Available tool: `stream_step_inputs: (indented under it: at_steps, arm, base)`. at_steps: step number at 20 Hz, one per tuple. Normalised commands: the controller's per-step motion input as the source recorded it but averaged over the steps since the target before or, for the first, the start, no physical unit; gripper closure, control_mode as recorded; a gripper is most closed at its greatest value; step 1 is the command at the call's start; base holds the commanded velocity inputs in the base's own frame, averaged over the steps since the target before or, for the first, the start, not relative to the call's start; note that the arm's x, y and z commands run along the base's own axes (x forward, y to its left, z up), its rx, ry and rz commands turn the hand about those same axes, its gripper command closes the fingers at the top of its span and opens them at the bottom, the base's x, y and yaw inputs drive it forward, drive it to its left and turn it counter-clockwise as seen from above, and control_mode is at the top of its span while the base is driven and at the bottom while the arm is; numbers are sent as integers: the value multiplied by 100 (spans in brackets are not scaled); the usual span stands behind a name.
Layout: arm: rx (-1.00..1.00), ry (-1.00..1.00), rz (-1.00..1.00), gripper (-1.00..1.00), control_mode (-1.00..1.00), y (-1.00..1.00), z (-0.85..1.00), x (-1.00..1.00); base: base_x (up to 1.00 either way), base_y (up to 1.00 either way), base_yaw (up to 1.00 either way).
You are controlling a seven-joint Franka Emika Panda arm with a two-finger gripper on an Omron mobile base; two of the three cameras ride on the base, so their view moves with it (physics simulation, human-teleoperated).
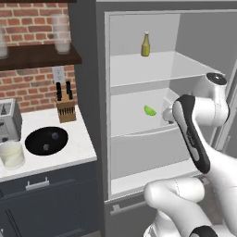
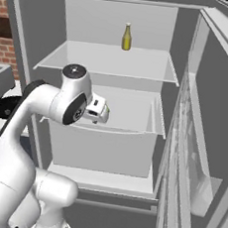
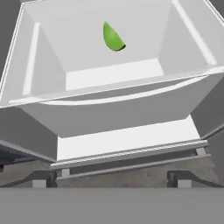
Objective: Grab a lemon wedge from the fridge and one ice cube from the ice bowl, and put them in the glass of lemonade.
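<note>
Tool (image 3: 112, 177): nearest the hand camera, jaws spread wide and empty, hanging before the open fridge (image 1: 104, 92) — a straight reach risks catching the middle shelf (image 3: 131, 89) lip.
Ice bowl (image 1: 46, 140): left, on the worktop (image 1: 78, 148), untouched.
Glass of lemonade (image 1: 12, 155): beside the bowl.
Lemon wedge (image 1: 149, 110): rests deep on the middle shelf — small and curved, likely to skid from closing jaws.

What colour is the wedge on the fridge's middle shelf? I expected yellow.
Bright green; the lemon wedge shows best in the hand view.
</note>
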Motion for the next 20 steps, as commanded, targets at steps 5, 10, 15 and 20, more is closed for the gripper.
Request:
stream_step_inputs:
  at_steps: [5, 10, 15, 20]
  arm:
    - [8, 0, 5, -100, -100, -2, -49, 70]
    - [0, 0, 11, -100, -100, -7, 0, 66]
    - [0, 2, 14, -100, -100, -8, 0, 71]
    - [2, 0, 14, -100, -100, -7, -22, 32]
  base:
    - [0, 0, 0]
    - [0, 0, 0]
    - [0, 0, 0]
    - [0, 0, 0]
